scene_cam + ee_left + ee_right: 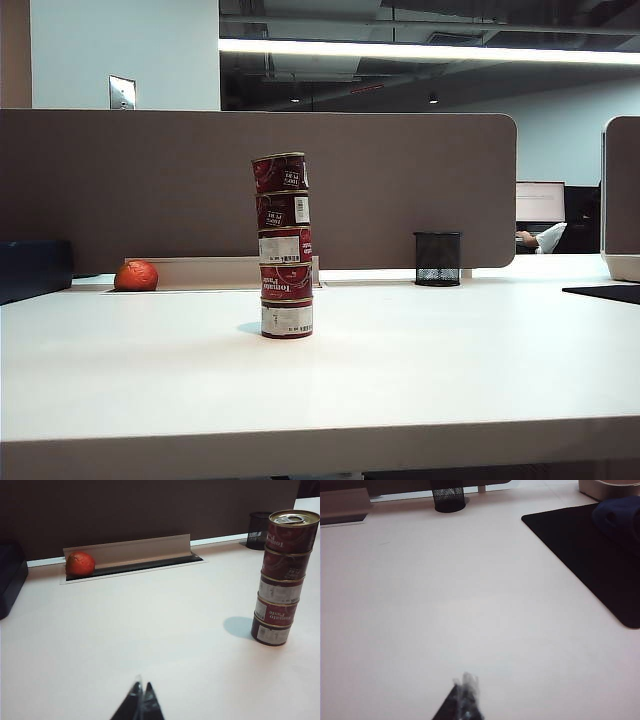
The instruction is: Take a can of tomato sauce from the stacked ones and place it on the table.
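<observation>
Dark-red tins, the stacked ones (284,246), stand five high at centre frame on the table (420,370), with the can of tomato sauce (279,172) on top. I see my left gripper (141,700) and right gripper (464,696) low over bare tabletop, both with jaws together and holding nothing.

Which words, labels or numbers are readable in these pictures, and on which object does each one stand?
"Tomato Paste", printed upside down: on the fourth can from the top of the stacked ones.
Fragment "To...", upside down: on the top can, the rest turned away.
White label patches on the other cans: print too small to read.
Mesh cup, table: no text.
</observation>
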